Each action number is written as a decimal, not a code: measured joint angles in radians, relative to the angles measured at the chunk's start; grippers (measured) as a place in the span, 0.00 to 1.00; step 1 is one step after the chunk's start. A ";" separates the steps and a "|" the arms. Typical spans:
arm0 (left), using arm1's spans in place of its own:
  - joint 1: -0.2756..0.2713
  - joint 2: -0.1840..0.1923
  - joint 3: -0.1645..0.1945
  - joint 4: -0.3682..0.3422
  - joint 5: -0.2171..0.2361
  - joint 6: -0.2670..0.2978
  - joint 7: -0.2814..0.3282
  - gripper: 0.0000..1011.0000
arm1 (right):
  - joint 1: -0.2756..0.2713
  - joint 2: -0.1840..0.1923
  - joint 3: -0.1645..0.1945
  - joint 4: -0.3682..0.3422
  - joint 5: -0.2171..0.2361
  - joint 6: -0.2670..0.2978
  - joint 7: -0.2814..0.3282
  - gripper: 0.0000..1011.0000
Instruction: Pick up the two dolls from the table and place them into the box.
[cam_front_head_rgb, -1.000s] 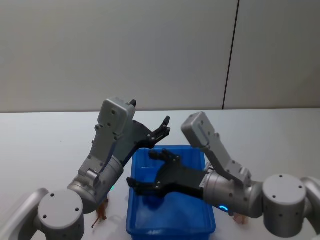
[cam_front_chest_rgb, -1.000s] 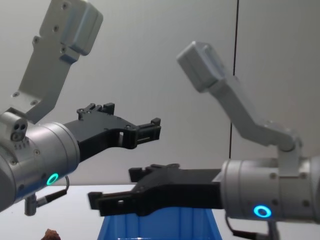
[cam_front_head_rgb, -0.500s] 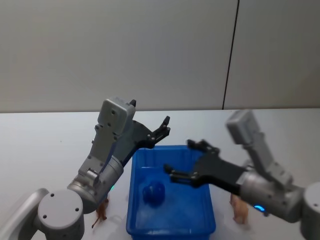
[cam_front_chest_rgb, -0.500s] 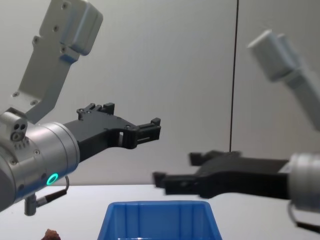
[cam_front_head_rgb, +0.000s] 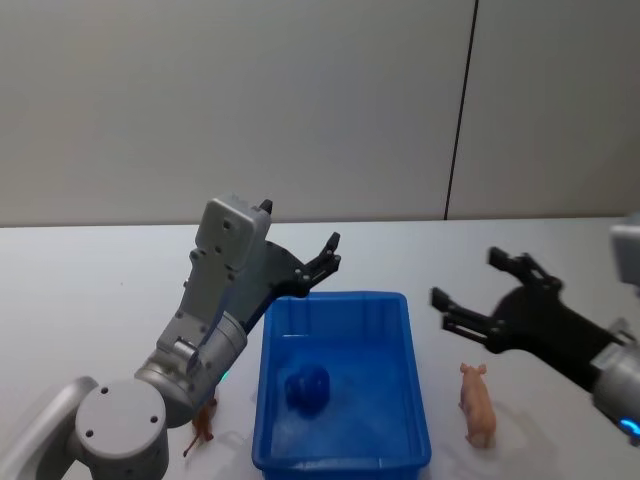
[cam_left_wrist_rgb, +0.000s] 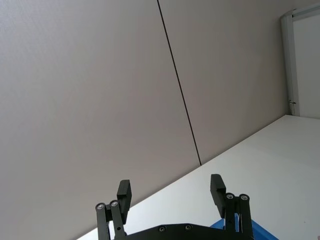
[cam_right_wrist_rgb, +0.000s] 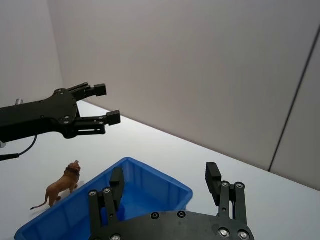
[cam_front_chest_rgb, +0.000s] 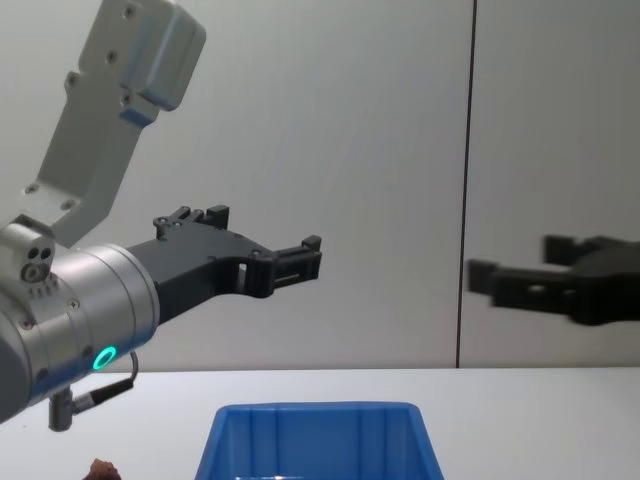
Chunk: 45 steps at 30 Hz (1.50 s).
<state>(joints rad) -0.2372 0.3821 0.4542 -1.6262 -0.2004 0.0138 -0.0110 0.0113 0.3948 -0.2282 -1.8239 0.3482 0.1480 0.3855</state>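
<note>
Reading left gripper as open: spread fingers, nothing held. Hovering high, roughly over the far left corner of the box.

Found brown lion doll standing upright on the table. Sits well below that gripper and back toward the robot, just outside the box's left wall. Half hidden by the left arm in the head view.

Reading right gripper as open too, empty. Held up in the air, off to the right of the box.

Found pink pig doll on the table below that gripper and slightly back toward the robot. Near the box's right wall, not touching it.

Also spotted a dark blue lump on the box floor, below and left of the right gripper. Can't tell what it is.
</note>
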 joint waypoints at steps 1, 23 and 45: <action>0.000 0.000 0.000 0.000 0.000 0.000 0.000 0.99 | -0.010 0.008 0.005 -0.010 0.006 -0.002 -0.005 0.99; 0.000 0.000 0.000 0.000 0.000 0.000 0.000 0.99 | -0.213 0.077 0.012 -0.104 0.128 0.015 -0.100 0.99; 0.000 0.000 0.000 0.000 0.000 0.000 0.000 0.99 | -0.200 0.003 -0.036 0.029 0.019 0.046 -0.182 0.99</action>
<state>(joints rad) -0.2371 0.3821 0.4543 -1.6262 -0.2004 0.0138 -0.0109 -0.1890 0.3975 -0.2643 -1.7950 0.3669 0.1944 0.2030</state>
